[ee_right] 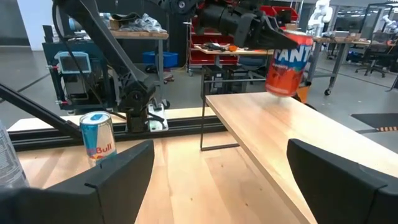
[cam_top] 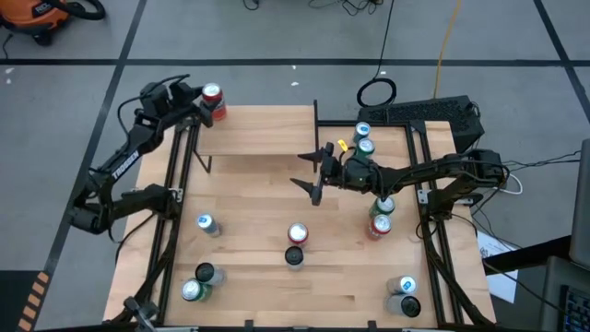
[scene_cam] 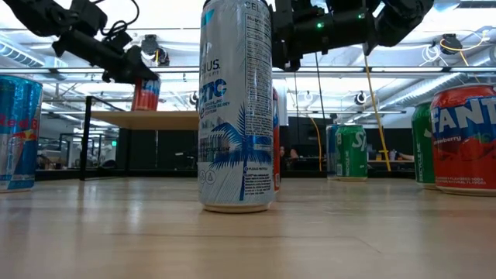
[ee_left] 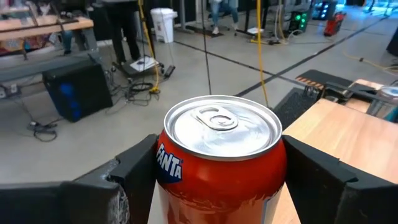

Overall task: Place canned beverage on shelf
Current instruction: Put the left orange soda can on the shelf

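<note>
A red Fanta can [ee_left: 217, 155] is in my left gripper [cam_top: 205, 103], over the far left corner of the shelf [cam_top: 263, 131]. The shelf is a light-wood board on black uprights; the right wrist view shows the can [ee_right: 289, 62] just above its far end [ee_right: 267, 134]. I cannot tell whether the can's base touches the board. My right gripper [cam_top: 309, 171] hangs open above the middle of the table, near the shelf's right end, with nothing between its fingers. My left gripper pinches the can's side wall [ee_left: 163, 163] between its two fingers [ee_left: 134, 171], a little below the top rim. The fingers come nearly level from the table's left side. The can stands close to upright, its pull-tab top up.
Several other cans stand on the table: a tall white one [cam_top: 297, 234] near the centre, a Red Bull [cam_top: 206, 224], a red Fanta [cam_top: 379, 224] and a green one [cam_top: 383, 206] under the right arm, more at both near corners. A keyboard [cam_top: 433, 111] lies far right.
</note>
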